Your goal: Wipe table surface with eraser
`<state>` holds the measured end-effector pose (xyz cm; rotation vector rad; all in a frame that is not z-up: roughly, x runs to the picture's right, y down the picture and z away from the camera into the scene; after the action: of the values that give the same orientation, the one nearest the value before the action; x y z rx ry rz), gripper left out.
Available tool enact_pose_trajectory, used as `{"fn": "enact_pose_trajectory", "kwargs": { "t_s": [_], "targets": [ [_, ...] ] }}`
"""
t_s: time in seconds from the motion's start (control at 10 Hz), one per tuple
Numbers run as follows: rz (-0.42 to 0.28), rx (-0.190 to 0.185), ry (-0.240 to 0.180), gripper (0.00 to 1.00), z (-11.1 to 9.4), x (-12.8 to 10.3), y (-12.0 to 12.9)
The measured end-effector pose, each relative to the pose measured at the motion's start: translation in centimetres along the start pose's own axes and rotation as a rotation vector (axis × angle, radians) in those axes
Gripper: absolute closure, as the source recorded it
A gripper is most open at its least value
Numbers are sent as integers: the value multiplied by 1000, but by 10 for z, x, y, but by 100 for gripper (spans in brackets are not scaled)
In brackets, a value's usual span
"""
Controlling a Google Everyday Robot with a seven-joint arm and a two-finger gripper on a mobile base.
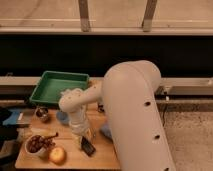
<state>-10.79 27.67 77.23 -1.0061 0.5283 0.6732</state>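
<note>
The light tan table surface (30, 161) fills the lower left of the camera view. My white arm reaches down over its middle. The gripper (84, 139) points down at the tabletop and is shut on the eraser (89, 147), a flat black block whose lower end rests on the wood near the front edge. The arm's bulky white elbow hides the right part of the table.
A green tray (56, 86) sits at the table's back left. Near the front left are a bowl of dark fruit (36, 144) and an orange-yellow fruit (57, 155). A small dark cup (42, 114) and a light-blue pad (62, 117) lie left of the arm.
</note>
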Motion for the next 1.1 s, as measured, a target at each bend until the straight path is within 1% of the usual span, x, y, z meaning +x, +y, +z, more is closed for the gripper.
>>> {"fn": "enact_pose_trajectory", "kwargs": {
  "t_s": [0.1,0.3,0.4,0.5,0.7,0.8,1.0,1.1],
  "targets": [
    [29,7,4,81,-3,0,-12],
    [45,22,4,81,-10,-6,-22],
    [43,34,4,81,-16,-12,-23],
    [33,42,3,81,-19,-18,-22],
    [-14,60,-5,81,-29,-38,-12],
    [-34,64,-12,81,-33,-44,-7],
    [-71,73,-27,81,-40,-54,0],
    [-98,73,-34,81,-41,-56,9]
  ]
}}
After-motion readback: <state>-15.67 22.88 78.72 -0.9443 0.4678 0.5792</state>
